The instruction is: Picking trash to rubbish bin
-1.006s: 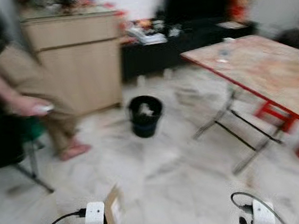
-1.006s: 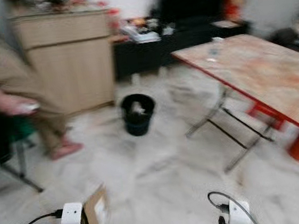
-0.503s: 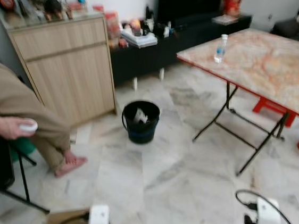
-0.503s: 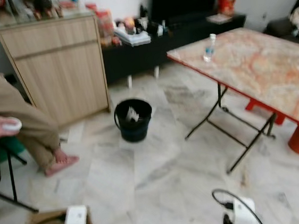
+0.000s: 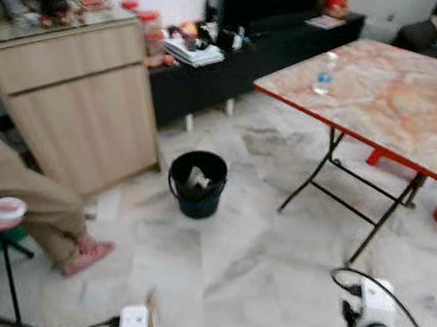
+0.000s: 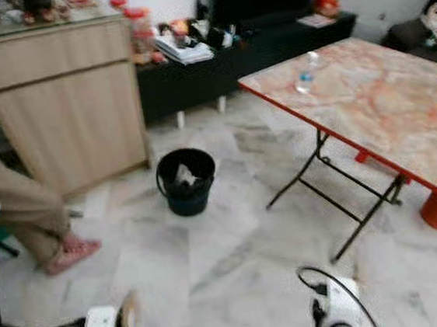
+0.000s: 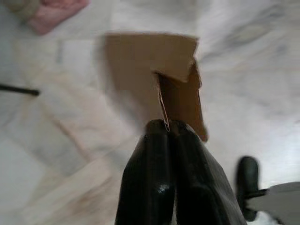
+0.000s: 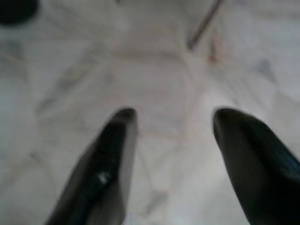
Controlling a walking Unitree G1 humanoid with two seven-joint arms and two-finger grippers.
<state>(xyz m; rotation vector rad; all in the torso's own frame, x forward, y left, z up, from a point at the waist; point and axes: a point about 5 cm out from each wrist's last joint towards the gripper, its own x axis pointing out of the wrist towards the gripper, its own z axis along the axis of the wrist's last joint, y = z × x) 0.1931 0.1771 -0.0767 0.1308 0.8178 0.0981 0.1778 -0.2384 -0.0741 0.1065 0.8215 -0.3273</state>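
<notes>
Left gripper (image 7: 168, 125): clenched on cardboard (image 7: 154, 70) edge, sheet jutting past the fingertips.
Right gripper (image 8: 171, 117): fingers spread over floor.
Bin (image 5: 198, 183): well ahead.

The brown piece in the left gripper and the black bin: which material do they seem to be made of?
The brown piece held by the left gripper looks like cardboard: matte, flat, thin, torn edge. The black bin seems plastic, smooth with a slight sheen; blur leaves this uncertain.
</notes>
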